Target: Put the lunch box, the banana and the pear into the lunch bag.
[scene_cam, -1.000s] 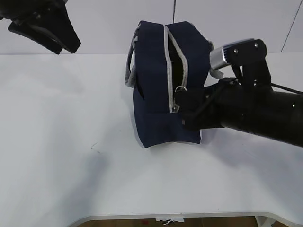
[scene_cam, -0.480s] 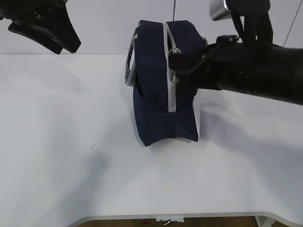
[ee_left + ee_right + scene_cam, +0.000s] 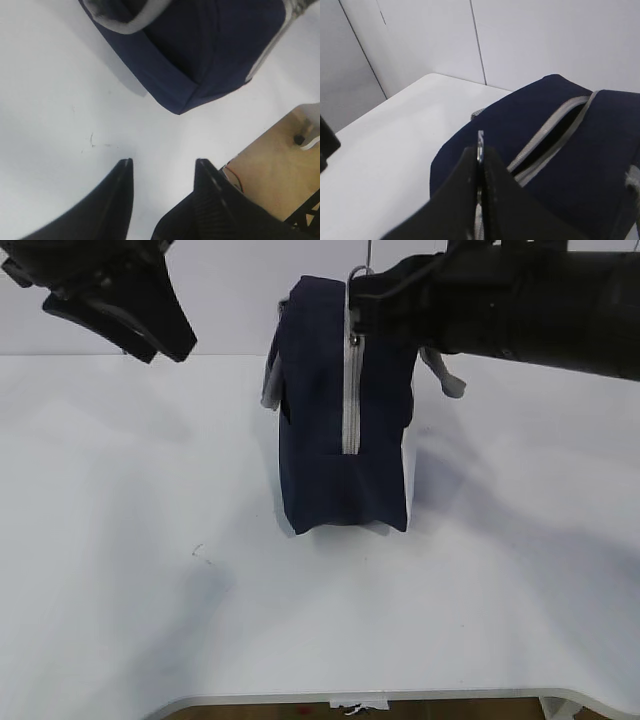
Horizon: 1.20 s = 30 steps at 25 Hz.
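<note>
Lunch bag [image 3: 340, 410] stands upright on the white table [image 3: 150, 590], towards the far middle, grey handles [image 3: 272, 380] hanging off both sides. Change over the last second: the zipper [image 3: 350, 400] on the near face gaped a second ago, the pull sitting low; now the grey strip runs closed along the near end up to the top edge. The right gripper [image 3: 357, 302] has travelled up with it — from beside the bag's lower right to its top — and the bag has been tugged straighter and slightly taller.

Right gripper: fingers pressed together on the metal zipper pull [image 3: 480, 145], the thin tab sticking up between them (wrist view is clear on this). In that same view the strip further along the top still shows a dark gap, so the closing looks unfinished.

Left gripper [image 3: 162, 172]: jaws apart, nothing between them, held above bare table near the bag's near corner; in the outside view it hangs high at far left.

Lunch box, banana, pear — none visible on the table; presumably already inside, though the bag's interior cannot be seen. Judgement: packing done, zipping up is the step in hand.

Surface: plain white top, a few faint scuff marks [image 3: 91, 140], rounded near edge. Room: pale wall panels behind, wooden floor below the table edge.
</note>
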Available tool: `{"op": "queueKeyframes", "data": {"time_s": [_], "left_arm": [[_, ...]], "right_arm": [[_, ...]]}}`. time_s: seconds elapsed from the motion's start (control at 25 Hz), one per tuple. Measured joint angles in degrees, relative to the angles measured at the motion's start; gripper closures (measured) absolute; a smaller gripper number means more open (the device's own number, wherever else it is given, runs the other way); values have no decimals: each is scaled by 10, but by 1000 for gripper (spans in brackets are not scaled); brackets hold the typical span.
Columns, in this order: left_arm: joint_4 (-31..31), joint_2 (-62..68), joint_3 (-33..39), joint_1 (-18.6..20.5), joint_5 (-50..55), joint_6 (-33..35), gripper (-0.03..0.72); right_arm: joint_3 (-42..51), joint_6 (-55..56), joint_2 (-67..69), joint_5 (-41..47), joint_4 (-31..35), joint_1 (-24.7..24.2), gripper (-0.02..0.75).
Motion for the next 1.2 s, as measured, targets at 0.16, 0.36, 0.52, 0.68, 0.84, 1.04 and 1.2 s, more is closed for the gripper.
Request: {"op": "queueKeyframes", "data": {"time_s": [0.16,0.36,0.52,0.68,0.84,1.04,1.2], "left_arm": [[28,0,21,-38,0,0,381],[35,0,55,-63,-36,0,381],[35,0,84,-82,-126,0,381],[33,0,108,-96,-225,0,381],[17,0,129,-99,-295,0,381],[7,12,132,-99,-336,0,381],[3,24,132,-99,-342,1,381]], "right_arm": [[-24,25,11,8,0,0,737],[-39,36,25,9,0,0,737],[-41,47,31,9,0,0,737],[-42,50,33,9,0,0,737],[-42,51,33,9,0,0,737],[-42,51,33,9,0,0,737],[-42,51,33,9,0,0,737]]}}
